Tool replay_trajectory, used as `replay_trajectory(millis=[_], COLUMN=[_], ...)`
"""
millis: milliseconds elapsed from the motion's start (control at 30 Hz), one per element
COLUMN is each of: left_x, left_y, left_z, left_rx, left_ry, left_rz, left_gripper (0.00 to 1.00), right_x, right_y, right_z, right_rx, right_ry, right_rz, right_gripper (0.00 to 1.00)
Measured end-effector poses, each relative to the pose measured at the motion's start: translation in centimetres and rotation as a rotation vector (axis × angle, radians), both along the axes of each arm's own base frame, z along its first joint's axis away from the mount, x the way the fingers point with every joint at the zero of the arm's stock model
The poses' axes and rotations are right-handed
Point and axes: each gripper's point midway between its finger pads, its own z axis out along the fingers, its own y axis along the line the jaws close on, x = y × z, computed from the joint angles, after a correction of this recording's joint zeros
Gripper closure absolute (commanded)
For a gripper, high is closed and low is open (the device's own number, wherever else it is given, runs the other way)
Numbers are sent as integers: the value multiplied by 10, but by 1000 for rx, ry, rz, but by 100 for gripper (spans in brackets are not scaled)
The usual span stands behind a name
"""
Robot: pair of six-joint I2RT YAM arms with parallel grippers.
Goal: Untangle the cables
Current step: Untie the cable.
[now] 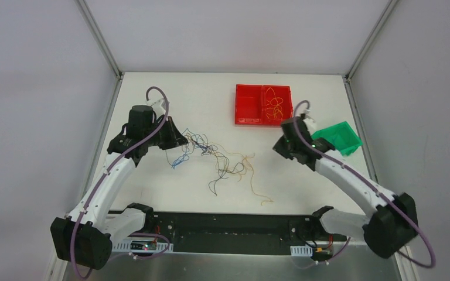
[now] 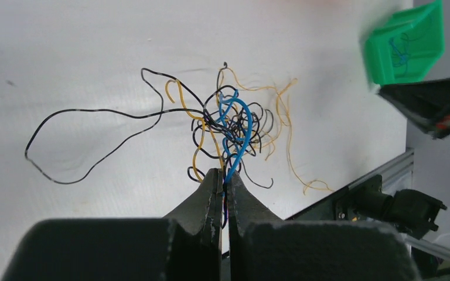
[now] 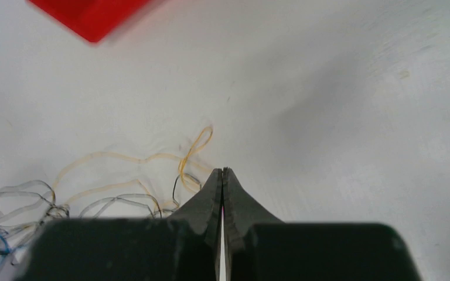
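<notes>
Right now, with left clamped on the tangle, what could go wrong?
1. Left gripper pinches a blue wire that runs into the knot; pulling may tighten it or drag everything.
2. Right gripper is shut on nothing, so nothing anchors the yellow strands; they would likely slide along.

A white table (image 1: 152,187) fills the space between grey side walls, and its near edge ends at a dark rail. The cables (image 1: 201,146) sprawl across the middle of it. The blue and dark strands are knotted together on the left. Thin orange strands trail from the knot to the right and curl toward the near edge. A red tray (image 1: 248,106) with two compartments sits at the far edge, right of centre and well apart from the tangle. A green bin (image 1: 345,140) rests by the right edge, near the tray's right end.
</notes>
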Motion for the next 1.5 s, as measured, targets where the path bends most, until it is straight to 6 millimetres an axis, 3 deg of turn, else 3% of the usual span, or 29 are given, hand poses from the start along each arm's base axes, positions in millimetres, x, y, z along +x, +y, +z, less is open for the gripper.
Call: replay_trajectory(millis=[100, 267, 367, 467, 533, 667, 733, 933, 1200, 1367, 1500], left_x=[4, 10, 12, 12, 11, 10, 9, 6, 2, 1, 1], left_y=[19, 61, 80, 78, 71, 60, 57, 50, 43, 41, 41], left_z=[-8, -19, -20, -16, -14, -18, -19, -16, -14, -13, -13], left_rx=[42, 87, 117, 105, 79, 39, 28, 11, 6, 9, 9], left_ry=[31, 92, 110, 106, 110, 142, 151, 137, 117, 106, 102], left_rz=[81, 252, 328, 316, 286, 234, 215, 152, 84, 59, 49], left_gripper=[100, 100, 100, 100, 100, 100, 100, 100, 100, 100, 100], right_x=[7, 1, -9, -14, -11, -11, -15, -34, -8, 3, 9], right_y=[-62, -157, -190, -192, -176, -128, -93, 1, 96, 132, 143], right_z=[33, 56, 52, 48, 48, 42, 40, 23, -4, -21, -36], right_rx=[72, 62, 44, 72, 139, 219, 230, 166, -35, -116, -169], right_ry=[-81, -141, -109, -73, -67, -35, -15, 72, 80, 61, 62], right_rz=[-158, -429, -529, -523, -449, -245, -106, 252, 483, 610, 682], right_gripper=[100, 100, 100, 100, 100, 61, 53, 50, 50, 50, 51])
